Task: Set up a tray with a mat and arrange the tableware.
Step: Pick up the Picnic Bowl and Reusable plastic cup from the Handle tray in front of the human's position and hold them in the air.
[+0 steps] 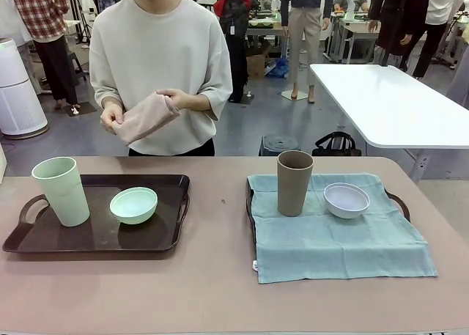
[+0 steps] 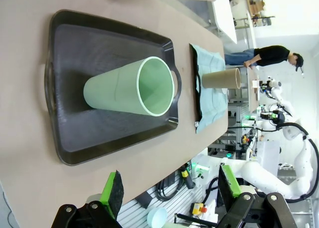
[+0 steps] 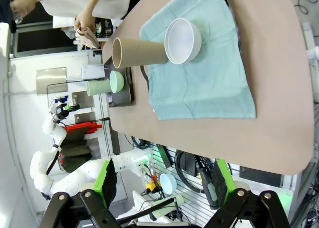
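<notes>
Gaping wide, left gripper (image 2: 170, 171) and right gripper (image 3: 166, 164) hold nothing. Green cup (image 1: 61, 190) and green bowl (image 1: 133, 205) sit on the dark tray (image 1: 102, 237); a person (image 1: 157, 53) holds a folded cloth (image 1: 146, 118).

This looks like a robotics lab or test hall, not a home: bare grey floor (image 1: 249, 130), a long white worktable (image 1: 388, 100) at the far right, people (image 1: 44, 27) standing at benches farther back, and nearby, loose cables (image 2: 166, 188) and what may be an emergency-stop box (image 2: 199, 208).
</notes>
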Motion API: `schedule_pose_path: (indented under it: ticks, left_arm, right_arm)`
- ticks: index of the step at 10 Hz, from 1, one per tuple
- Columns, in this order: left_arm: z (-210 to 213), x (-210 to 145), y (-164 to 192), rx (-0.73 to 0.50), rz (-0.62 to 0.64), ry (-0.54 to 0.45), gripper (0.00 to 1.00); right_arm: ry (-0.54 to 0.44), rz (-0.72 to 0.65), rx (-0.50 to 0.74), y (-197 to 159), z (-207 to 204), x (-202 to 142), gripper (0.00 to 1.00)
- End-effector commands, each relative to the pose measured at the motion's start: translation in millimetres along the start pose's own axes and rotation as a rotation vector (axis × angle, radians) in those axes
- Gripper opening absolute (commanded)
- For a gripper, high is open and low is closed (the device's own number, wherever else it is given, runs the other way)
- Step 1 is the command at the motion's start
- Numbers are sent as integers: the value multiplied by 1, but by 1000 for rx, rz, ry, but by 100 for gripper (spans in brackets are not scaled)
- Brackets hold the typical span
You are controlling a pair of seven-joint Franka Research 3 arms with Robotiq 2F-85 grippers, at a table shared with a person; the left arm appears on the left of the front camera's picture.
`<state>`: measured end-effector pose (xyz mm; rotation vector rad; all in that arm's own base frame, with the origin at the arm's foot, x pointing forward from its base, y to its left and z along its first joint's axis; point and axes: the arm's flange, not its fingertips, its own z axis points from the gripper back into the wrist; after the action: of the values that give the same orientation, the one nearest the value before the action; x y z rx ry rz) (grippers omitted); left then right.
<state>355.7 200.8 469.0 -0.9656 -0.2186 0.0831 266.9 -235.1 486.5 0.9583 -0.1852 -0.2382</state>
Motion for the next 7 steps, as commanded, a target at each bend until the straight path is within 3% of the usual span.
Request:
schedule_pose_path:
  ticks: [1,2,5,7]
  left_arm:
    - [0,0,-5,66,-133,-17,100]
    - [-1,-1,-14,130,-193,-19,100]
    - [5,8,-37,272,-378,101,100]
    - [5,8,-46,284,-558,192,100]
  right_arm:
    - [43,73,-55,24,-1,3,100]
    - [67,100,-107,49,-15,6,100]
    - [173,212,-262,141,-75,-13,100]
    - [233,266,-336,188,-115,-32,100]
